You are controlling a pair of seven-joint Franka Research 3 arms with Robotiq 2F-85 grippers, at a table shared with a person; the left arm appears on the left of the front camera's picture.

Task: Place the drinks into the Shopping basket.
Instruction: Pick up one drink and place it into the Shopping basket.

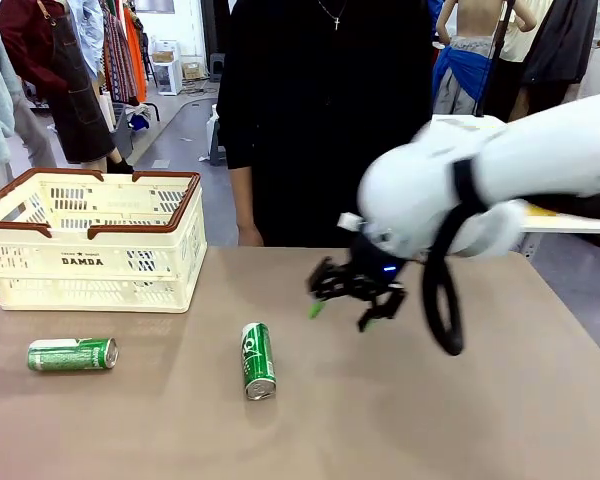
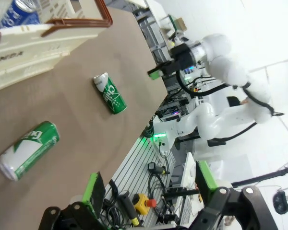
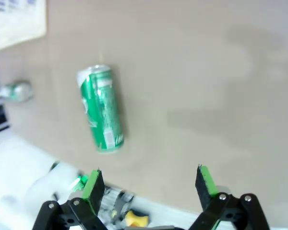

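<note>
Left tool [image 2: 149,187] and right tool [image 1: 342,312] gape empty — the middle green can [image 1: 258,360] looks light, slick, roll-prone; pinch across mid-body.

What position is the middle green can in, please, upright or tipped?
Tipped: the can lies on its side, flat on the table.

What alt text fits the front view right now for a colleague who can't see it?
The right gripper hangs open over the brown table, right of two green cans lying on their sides: the middle can and the left can. The cream Shopping basket stands at the far left, and a person in black stands at the far side.
</note>
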